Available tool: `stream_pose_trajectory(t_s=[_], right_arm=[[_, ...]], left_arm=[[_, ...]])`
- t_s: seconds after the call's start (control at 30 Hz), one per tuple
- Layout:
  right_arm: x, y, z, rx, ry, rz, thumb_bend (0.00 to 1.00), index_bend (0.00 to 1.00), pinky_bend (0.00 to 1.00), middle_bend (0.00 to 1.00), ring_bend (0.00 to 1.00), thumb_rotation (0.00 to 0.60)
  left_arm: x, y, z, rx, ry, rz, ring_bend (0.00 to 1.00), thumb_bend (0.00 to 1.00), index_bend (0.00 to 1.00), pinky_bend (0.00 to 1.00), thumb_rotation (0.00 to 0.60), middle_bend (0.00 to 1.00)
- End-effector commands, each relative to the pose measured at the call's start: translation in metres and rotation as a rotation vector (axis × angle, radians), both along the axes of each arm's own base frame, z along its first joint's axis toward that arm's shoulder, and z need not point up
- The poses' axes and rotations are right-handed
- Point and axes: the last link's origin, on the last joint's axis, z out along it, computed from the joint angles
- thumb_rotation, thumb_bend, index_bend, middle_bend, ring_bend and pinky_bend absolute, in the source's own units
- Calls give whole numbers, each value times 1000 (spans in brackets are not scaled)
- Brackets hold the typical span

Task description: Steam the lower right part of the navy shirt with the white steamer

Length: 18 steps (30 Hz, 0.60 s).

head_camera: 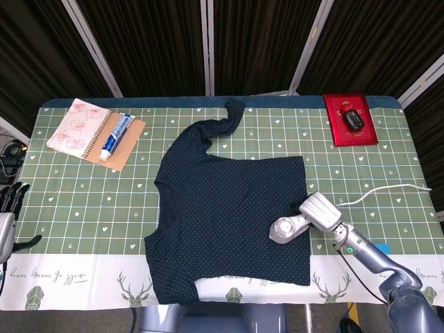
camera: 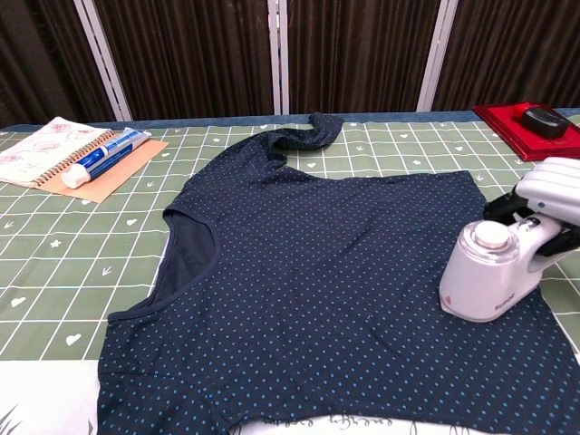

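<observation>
Navy dotted short-sleeved shirt (head_camera: 232,215) spread flat in the middle of the desk (head_camera: 83,201) with its green checked cloth, one sleeve bunched up toward the far edge. White handheld plastic steamer (head_camera: 286,228) standing on the shirt's right edge, toward the near corner, head down on the fabric. Right robot hand (head_camera: 320,213) clamped round the steamer's handle, the hand's silver casing over the top in the chest view. White power cord (head_camera: 385,191) trailing from behind the hand across the cloth to the desk's right edge. Left robot hand (head_camera: 8,208) hanging beside the desk's left edge, well apart from the shirt, holding nothing, dark fingers apart.

Spiral-bound sketchbook with pink drawings (head_camera: 78,127) lying at the far left corner on a brown cardboard sheet (head_camera: 127,146), blue-and-white toothpaste tube (head_camera: 116,136) resting on the cardboard. Red rectangular tray (head_camera: 350,119) at the far right corner, carrying a small black mouse-shaped object (head_camera: 354,119). Small blue square (head_camera: 382,248) near the right front edge.
</observation>
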Motion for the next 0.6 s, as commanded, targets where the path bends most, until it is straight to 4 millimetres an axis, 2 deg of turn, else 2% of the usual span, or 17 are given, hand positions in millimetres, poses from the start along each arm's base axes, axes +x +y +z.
stream_pose_trajectory(t_s=[0.03, 0.17, 0.37, 0.47, 0.6], right_arm=[[-1, -8, 13, -46, -37, -22, 814, 798, 1000, 720, 760, 600], [0, -27, 33, -134, -91, -74, 815, 798, 1000, 720, 760, 600], [-15, -62, 66, -289, -139, -270, 815, 796, 1000, 720, 760, 600], [-30, -74, 77, -340, -126, -395, 814, 792, 1000, 720, 760, 600], [-41, -80, 78, -361, -83, -482, 810, 785, 1000, 720, 759, 600]], left_arm=[[0, 0, 0, 0, 0, 0, 0, 0, 0, 0, 600, 0], [0, 0, 1, 3, -2, 1, 0, 0, 0, 0, 600, 0], [0, -1, 3, 7, -7, -3, 0, 0, 0, 0, 600, 0], [0, -1, 3, 7, -7, -3, 0, 0, 0, 0, 600, 0], [0, -1, 2, 6, -5, -2, 0, 0, 0, 0, 600, 0]])
